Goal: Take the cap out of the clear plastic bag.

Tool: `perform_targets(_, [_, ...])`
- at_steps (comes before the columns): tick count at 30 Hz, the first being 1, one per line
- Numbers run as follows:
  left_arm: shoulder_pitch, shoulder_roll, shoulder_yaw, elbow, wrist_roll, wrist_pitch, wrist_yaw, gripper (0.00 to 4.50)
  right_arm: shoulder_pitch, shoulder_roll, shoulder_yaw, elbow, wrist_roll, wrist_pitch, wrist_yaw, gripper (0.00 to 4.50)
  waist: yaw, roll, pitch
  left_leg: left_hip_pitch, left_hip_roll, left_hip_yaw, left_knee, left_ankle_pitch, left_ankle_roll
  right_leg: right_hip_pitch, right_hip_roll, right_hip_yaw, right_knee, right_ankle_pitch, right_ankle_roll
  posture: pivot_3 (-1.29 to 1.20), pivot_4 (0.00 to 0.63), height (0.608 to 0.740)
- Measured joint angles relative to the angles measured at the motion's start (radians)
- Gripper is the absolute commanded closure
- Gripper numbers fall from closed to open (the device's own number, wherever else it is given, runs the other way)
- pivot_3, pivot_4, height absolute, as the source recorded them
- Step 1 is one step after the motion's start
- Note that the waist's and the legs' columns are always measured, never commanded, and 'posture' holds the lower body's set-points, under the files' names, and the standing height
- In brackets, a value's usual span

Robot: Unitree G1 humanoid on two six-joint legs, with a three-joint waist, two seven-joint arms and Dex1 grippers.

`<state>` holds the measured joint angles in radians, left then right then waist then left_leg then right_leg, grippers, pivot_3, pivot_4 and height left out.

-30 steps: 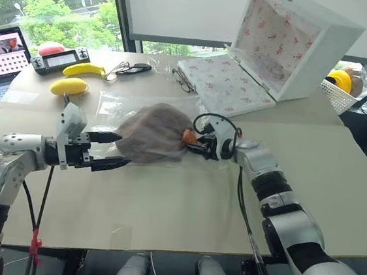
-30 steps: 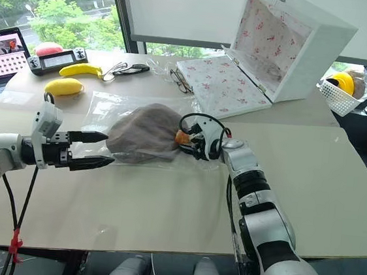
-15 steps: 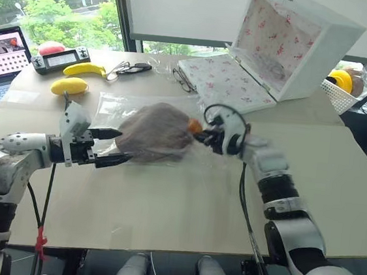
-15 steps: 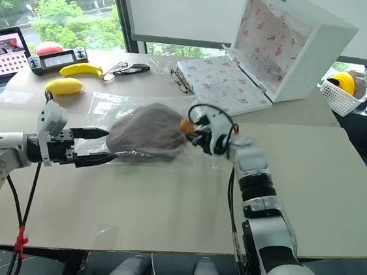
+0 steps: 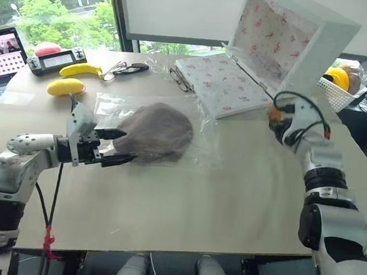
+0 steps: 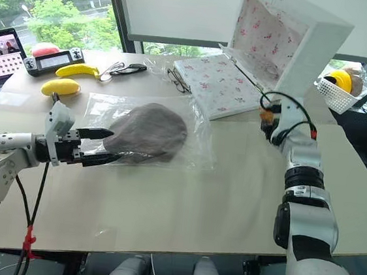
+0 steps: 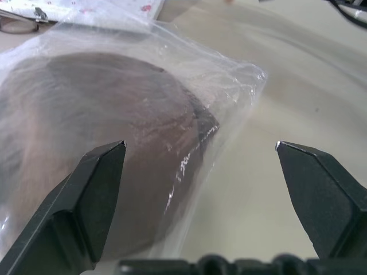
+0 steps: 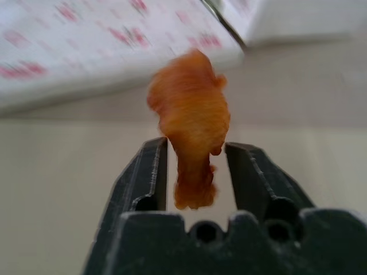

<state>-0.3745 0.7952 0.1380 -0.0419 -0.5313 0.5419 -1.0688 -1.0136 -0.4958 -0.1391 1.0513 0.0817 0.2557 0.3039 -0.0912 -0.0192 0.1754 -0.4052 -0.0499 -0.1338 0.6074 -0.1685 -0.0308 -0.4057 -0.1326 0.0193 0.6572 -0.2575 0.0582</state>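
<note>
The brown cap [image 5: 155, 132] lies inside the clear plastic bag [image 5: 203, 147] on the table, left of the middle. My left gripper [image 5: 129, 146] is open at the cap's left side. In the left wrist view one of its fingers [image 7: 96, 189] overlaps the bagged cap [image 7: 103, 120] and the other stands over bare table. My right gripper [image 5: 276, 119] is raised far to the right, near the box's front. A small orange scrap [image 8: 192, 129] stands between its parted fingers [image 8: 146, 177], with slim gaps on both sides.
An open white floral-lined box [image 5: 271, 48] stands at the back right, with a white basket [image 5: 338, 87] beyond it. Glasses [image 5: 182, 79], a banana [image 5: 80, 69], a yellow fruit [image 5: 66, 87], a controller [image 5: 59, 59] and a laptop [image 5: 0, 59] sit along the back left.
My right gripper has swung away from the bag to the right with the orange scrap, and its fingers have loosened. The left gripper stays open by the cap.
</note>
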Motion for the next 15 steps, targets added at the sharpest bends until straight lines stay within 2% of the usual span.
perform_targets(2, [-0.004,-0.001,0.0,0.0,0.0,0.0,0.001,0.0,-0.001,0.022,-0.021,0.005,0.016,-0.019,0.012,0.52,-0.009,0.0,0.0,0.001,0.0,0.001,0.0,0.0,0.0,0.0,0.0,0.001,0.0,0.0,0.0,0.0,0.15,0.74])
perform_targets(4, [-0.007,-0.001,0.0,-0.002,0.0,0.0,0.002,0.0,-0.002,0.032,-0.031,0.005,0.021,-0.029,0.019,0.03,-0.009,0.0,0.0,0.001,0.0,0.001,0.0,0.0,0.0,0.001,0.0,0.001,0.001,0.0,0.0,0.0,0.15,0.74])
perform_targets(9, [-0.007,-0.001,-0.001,-0.002,0.001,0.001,0.0,0.0,-0.002,0.038,-0.037,-0.005,0.021,-0.031,0.02,0.03,-0.004,0.0,0.0,0.0,0.0,0.0,0.001,0.0,0.0,0.001,0.0,0.001,0.0,0.0,0.0,0.0,0.15,0.74])
perform_targets(12, [-0.009,-0.001,-0.005,-0.002,0.001,0.001,-0.001,0.0,0.007,0.031,-0.036,-0.084,0.021,-0.025,0.03,0.03,-0.005,0.0,0.0,0.0,0.0,0.0,0.0,0.0,0.0,0.0,0.0,0.001,0.0,0.0,0.0,0.0,0.15,0.74])
perform_targets(14, [-0.01,0.0,-0.009,-0.006,0.003,0.001,-0.002,0.0,0.069,0.008,-0.029,-0.259,0.048,0.001,0.106,0.03,-0.002,0.0,0.0,0.0,0.0,0.0,0.001,0.0,0.0,0.0,0.0,0.0,0.0,0.0,0.0,0.0,0.15,0.74])
perform_targets(15, [-0.012,0.0,-0.016,-0.014,0.011,0.0,-0.002,0.0,0.145,-0.02,-0.019,-0.455,0.1,0.069,0.192,0.03,-0.001,0.0,0.0,-0.001,0.0,0.0,0.0,0.0,0.0,0.0,0.0,0.0,0.0,0.0,0.0,0.0,0.15,0.74])
